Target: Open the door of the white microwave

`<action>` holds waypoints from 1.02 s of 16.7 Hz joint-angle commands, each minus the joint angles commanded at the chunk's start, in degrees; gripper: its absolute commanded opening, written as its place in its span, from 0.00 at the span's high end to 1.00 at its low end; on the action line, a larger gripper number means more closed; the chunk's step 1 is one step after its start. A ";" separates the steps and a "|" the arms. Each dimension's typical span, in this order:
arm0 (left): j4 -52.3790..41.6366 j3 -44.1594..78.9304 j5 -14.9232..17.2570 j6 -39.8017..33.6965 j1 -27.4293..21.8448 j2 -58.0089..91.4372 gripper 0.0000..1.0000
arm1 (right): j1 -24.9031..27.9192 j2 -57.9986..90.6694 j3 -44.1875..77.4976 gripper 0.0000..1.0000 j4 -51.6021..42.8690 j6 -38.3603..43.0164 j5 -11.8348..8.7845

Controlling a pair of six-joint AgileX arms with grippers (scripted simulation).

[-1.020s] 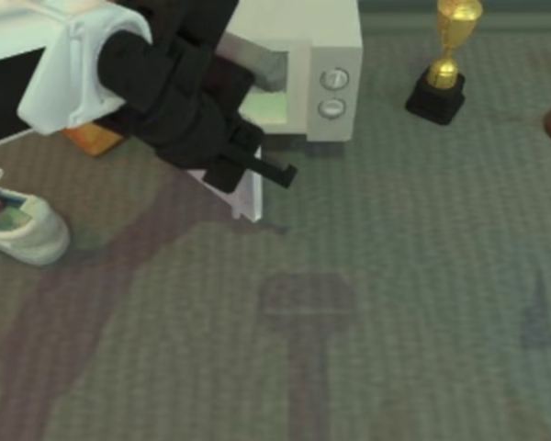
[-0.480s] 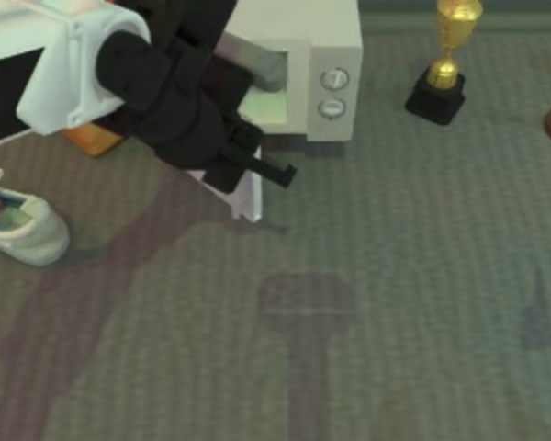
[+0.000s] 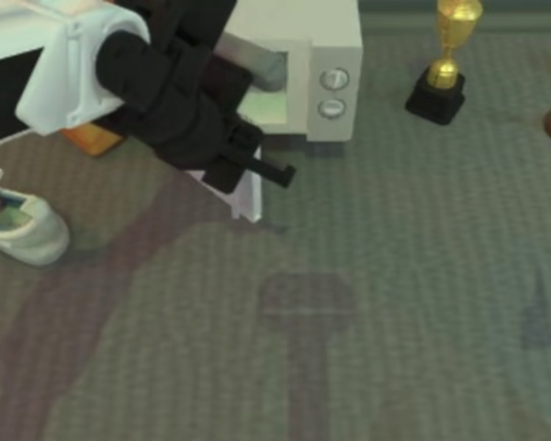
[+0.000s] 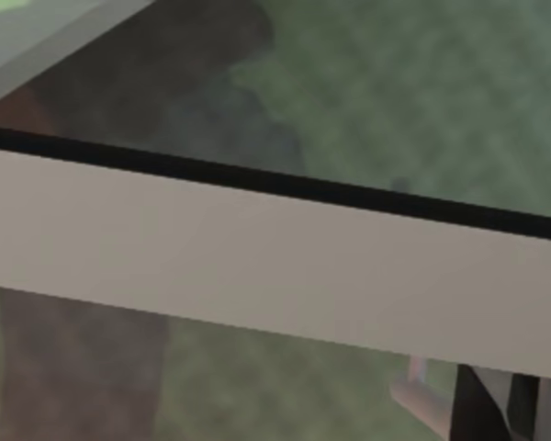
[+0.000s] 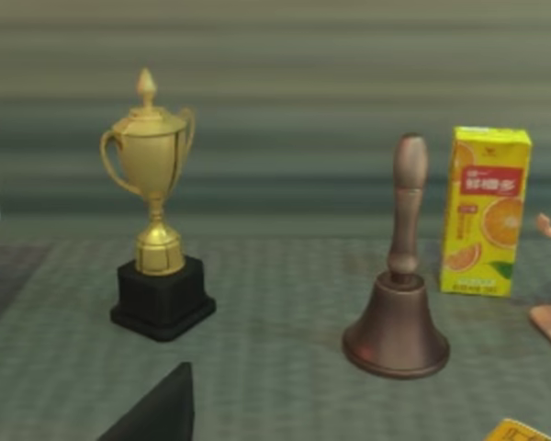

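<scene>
Standing at the back of the tabletop (image 3: 413,303), the white microwave (image 3: 326,41) is the largest thing and looks heavy enough to stay put; its cavity is already exposed beside the two knobs. The door (image 3: 248,195) is swung out from the microwave's front toward the near side, and only its white free edge shows past the arm. I judge it a stiff, light panel that turns on a hinge, so it should follow an arc and not be pulled straight; the best hold is near its free edge, far from the hinge. In the left wrist view the door (image 4: 275,257) fills the picture as a pale band with a dark rim.

The left arm reaches across the microwave's front, and the left claw (image 3: 257,170) lies at the door's upper edge. I cannot tell whether it clamps the door. The right claw is not seen; its camera faces a trophy (image 5: 156,220) beside the microwave.
</scene>
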 joint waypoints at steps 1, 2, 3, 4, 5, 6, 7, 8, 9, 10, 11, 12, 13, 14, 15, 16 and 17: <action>0.00 0.00 0.00 0.00 0.00 0.00 1.00 | 0.00 0.00 0.00 0.00 0.00 0.00 0.00; 0.00 0.00 0.00 0.00 0.00 0.00 1.00 | 0.00 0.00 0.00 0.00 0.00 0.00 0.00; 0.00 -0.19 0.35 -0.19 -0.24 0.19 1.00 | 0.00 0.00 0.00 0.00 0.00 0.00 0.00; 0.01 -0.24 0.45 -0.01 -0.19 0.10 1.00 | 0.00 0.00 0.00 0.00 0.00 0.00 0.00; 0.03 -0.46 0.79 0.66 0.05 -0.22 1.00 | 0.00 0.00 0.00 0.00 0.00 0.00 0.00; -0.01 -0.89 1.33 1.70 0.46 -0.64 1.00 | 0.00 0.00 0.00 0.00 0.00 0.00 0.00; -0.12 -1.47 2.00 3.01 0.99 -1.12 1.00 | 0.00 0.00 0.00 0.00 0.00 0.00 0.00; -0.26 -2.13 2.75 4.47 1.58 -1.63 1.00 | 0.00 0.00 0.00 0.00 0.00 0.00 0.00; -0.38 -2.78 3.52 5.94 2.16 -2.17 1.00 | 0.00 0.00 0.00 0.00 0.00 0.00 0.00; -0.45 -3.32 4.23 7.27 2.68 -2.70 1.00 | 0.00 0.00 0.00 0.00 0.00 0.00 0.00; -0.44 -3.70 4.81 8.32 3.09 -3.18 1.00 | 0.00 0.00 0.00 0.00 0.00 0.00 0.00; -0.41 -3.89 5.15 8.93 3.33 -3.49 1.00 | 0.00 0.00 0.00 0.00 0.00 0.00 0.00; -0.40 -3.91 5.20 9.03 3.37 -3.55 1.00 | 0.00 0.00 0.00 0.00 0.00 0.00 0.00; -0.40 -3.91 5.20 9.03 3.37 -3.55 1.00 | 0.00 0.00 0.00 0.00 0.00 0.00 0.00; -0.40 -3.91 5.20 9.03 3.37 -3.55 1.00 | 0.00 0.00 0.00 0.00 0.00 0.00 0.00; -0.40 -3.91 5.20 9.03 3.37 -3.55 1.00 | 0.00 0.00 0.00 0.00 0.00 0.00 0.00; -0.40 -3.91 5.20 9.03 3.37 -3.55 1.00 | 0.00 0.00 0.00 0.00 0.00 0.00 0.00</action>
